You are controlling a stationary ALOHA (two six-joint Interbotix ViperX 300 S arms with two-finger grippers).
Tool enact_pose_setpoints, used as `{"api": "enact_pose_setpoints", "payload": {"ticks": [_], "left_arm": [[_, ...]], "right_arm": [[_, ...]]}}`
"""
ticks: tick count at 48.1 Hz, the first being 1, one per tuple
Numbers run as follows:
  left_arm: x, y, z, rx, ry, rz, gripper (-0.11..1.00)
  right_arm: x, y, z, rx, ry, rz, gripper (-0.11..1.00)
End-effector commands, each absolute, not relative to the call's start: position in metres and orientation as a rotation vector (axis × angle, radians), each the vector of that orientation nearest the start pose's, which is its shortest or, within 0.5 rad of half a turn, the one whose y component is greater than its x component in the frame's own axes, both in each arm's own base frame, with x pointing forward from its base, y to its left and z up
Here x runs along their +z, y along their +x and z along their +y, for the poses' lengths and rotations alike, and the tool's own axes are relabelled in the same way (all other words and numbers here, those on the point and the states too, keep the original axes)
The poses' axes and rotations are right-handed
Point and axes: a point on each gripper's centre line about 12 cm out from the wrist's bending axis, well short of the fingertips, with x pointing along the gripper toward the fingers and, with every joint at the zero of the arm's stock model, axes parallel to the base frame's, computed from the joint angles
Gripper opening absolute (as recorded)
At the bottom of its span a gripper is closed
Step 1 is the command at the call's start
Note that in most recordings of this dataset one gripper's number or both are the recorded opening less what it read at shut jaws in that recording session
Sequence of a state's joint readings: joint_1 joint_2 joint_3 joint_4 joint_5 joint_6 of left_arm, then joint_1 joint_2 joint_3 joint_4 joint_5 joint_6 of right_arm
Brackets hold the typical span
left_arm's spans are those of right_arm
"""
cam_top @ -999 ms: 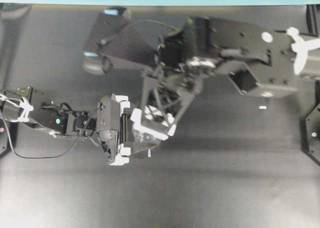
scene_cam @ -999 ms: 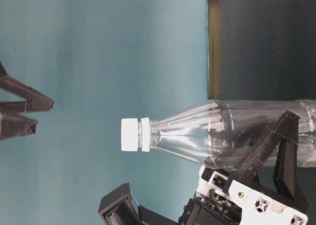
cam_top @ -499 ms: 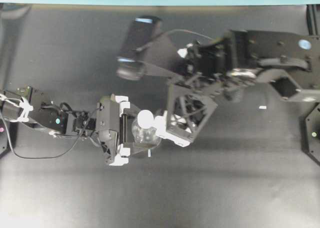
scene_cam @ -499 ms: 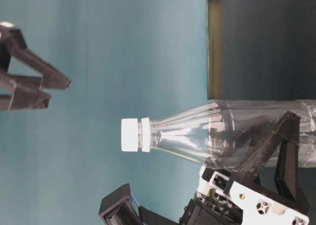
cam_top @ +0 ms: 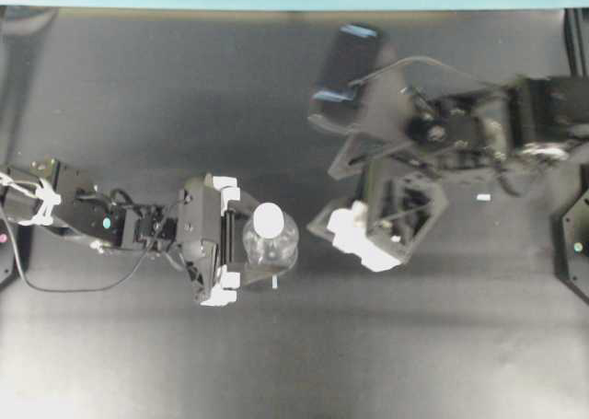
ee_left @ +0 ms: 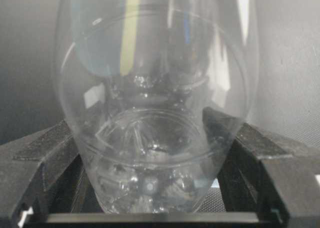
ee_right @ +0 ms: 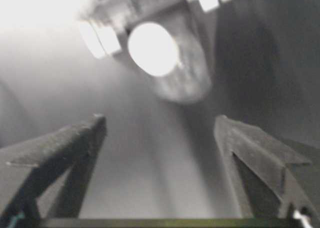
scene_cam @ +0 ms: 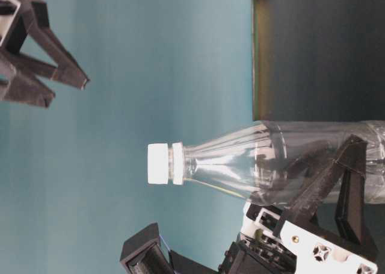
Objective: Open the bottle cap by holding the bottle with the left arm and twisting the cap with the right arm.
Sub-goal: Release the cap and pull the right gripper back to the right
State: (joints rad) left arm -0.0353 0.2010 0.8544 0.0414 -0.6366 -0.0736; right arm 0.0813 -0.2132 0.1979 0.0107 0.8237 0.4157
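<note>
The clear bottle (cam_top: pixel 274 246) stands upright on the black table, and my left gripper (cam_top: pixel 258 242) is shut on its lower body. In the left wrist view the bottle (ee_left: pixel 155 112) fills the gap, with a black finger (ee_left: pixel 45 155) pressed on each side. The white bottle cap (cam_top: pixel 268 220) sits on the neck, also seen as a cap (scene_cam: pixel 157 164) in the table-level view. My right gripper (cam_top: pixel 368 239) hangs open to the right of the bottle, well apart from it and above cap height. From the right wrist the cap (ee_right: pixel 153 48) lies ahead of the open right gripper (ee_right: pixel 160 125).
The left arm (cam_top: pixel 83 216) with its looped cable reaches in from the left edge. The right arm (cam_top: pixel 479 129) comes from the upper right. A small white scrap (cam_top: pixel 483 198) lies on the table (cam_top: pixel 294 364). Black fixtures stand at the right edge (cam_top: pixel 575 244).
My right gripper has drawn back from over the cap to the right, still open. The left gripper and bottle have not moved; the cap stays on.
</note>
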Motion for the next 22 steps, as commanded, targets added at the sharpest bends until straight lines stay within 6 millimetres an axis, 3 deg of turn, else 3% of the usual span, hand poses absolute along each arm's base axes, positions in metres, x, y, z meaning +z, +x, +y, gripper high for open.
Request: {"api": "enact_pose_setpoints", "payload": {"ticks": [1, 22], "left_arm": [[0.103, 0.376, -0.020, -0.062, -0.035, 0.410, 0.79], [0.103, 0.375, -0.020, -0.062, -0.035, 0.411, 0.79]], "right_arm": [[0.365, 0.365, 0.035, -0.063, 0.394, 0.722, 0.84], [0.361, 0.342, 0.033, -0.039, 0.408, 0.617, 0.84]]}}
